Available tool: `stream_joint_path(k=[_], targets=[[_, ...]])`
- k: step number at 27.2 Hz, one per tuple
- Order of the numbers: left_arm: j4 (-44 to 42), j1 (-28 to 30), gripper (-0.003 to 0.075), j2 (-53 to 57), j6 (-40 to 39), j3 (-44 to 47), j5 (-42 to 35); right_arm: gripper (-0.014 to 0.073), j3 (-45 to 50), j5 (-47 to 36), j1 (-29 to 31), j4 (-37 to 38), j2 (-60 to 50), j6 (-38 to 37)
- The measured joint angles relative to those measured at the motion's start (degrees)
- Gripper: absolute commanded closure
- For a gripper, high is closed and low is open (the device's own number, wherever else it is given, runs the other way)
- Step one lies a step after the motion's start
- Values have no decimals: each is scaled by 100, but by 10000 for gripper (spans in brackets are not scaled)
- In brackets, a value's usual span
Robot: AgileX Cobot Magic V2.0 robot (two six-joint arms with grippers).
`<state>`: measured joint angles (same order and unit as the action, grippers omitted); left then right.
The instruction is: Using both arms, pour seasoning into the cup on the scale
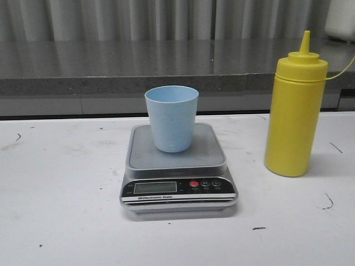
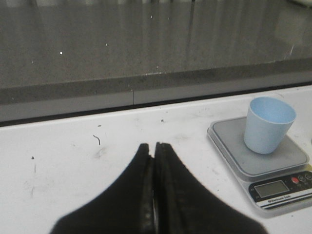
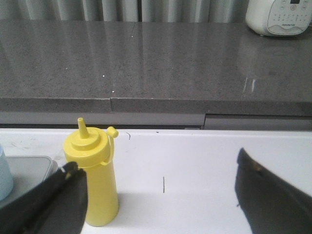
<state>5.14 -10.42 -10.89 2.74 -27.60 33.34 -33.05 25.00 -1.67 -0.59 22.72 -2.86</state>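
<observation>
The pale blue cup [image 1: 171, 117] stands upright on the steel platform of the silver-grey scale [image 1: 177, 166] at the table's middle. To its right stands the tall yellow seasoning bottle [image 1: 295, 111], capped and upright. Neither gripper appears in the front view. In the left wrist view my left gripper [image 2: 154, 146] is shut and empty over the white table, left of the scale [image 2: 263, 156] and cup [image 2: 267, 124]. In the right wrist view my right gripper [image 3: 156, 165] is wide open. The seasoning bottle [image 3: 96, 178] stands just beyond its one finger [image 3: 61, 200], untouched.
A grey stone counter [image 1: 166, 69] runs behind the white table [image 1: 61, 188]. A white appliance [image 3: 280, 17] sits on that counter at the far right. Small dark marks dot the tabletop.
</observation>
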Motion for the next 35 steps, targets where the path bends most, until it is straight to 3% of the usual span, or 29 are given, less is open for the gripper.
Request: stream_joint_path(k=[10,35], targets=[[199,0,740,1121,0,413,-209,-38,0,0,0,0,0,0],[213,0,740,1121,0,449,-233,-37,0,0,0,0,0,0]])
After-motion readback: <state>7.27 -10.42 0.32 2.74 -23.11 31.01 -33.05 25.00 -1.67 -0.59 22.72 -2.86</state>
